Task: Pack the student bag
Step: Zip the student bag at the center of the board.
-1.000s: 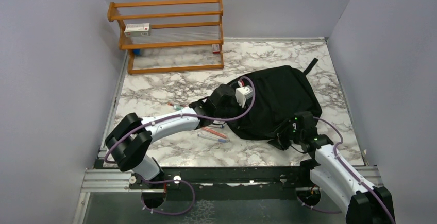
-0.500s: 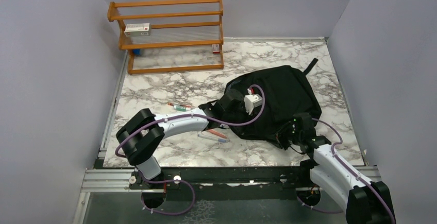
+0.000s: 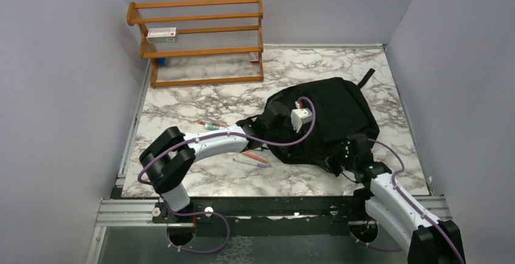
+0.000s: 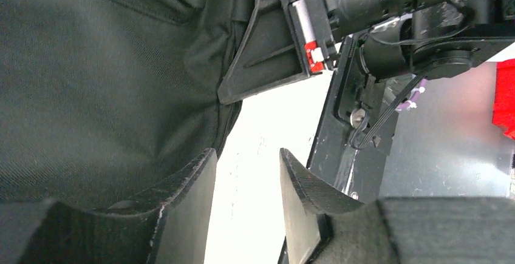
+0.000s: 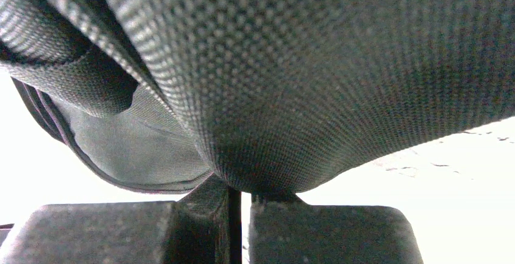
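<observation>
Top view: student bag (image 3: pixel 334 109) lies on the table (image 3: pixel 200 103); the left arm has reached further over its left side.
Left wrist: left gripper (image 4: pixel 246 167) half open, empty, beside bag fabric.
Right wrist: right gripper (image 5: pixel 240 197) has just closed, apparently pinching the bag's near edge.
Meaning: bag likely held for opening.

Black backpack (image 3: pixel 331 115) on a white marble tabletop (image 3: pixel 194 103) veined in grey.
Behind it, an orange-brown wooden rack (image 3: pixel 200 24) carries a white box (image 3: pixel 161 33) printed in red. The robot arms (image 3: pixel 209 142) have white shells, black joints and purple cables (image 3: pixel 228 232); green lights (image 3: pixel 347 150) glow on the right one. A red pen (image 3: pixel 254 155) and a pale, blue-tipped pen (image 3: pixel 250 162) lie on the marble. The walls (image 3: pixel 61 94) are pale lilac-grey.
</observation>
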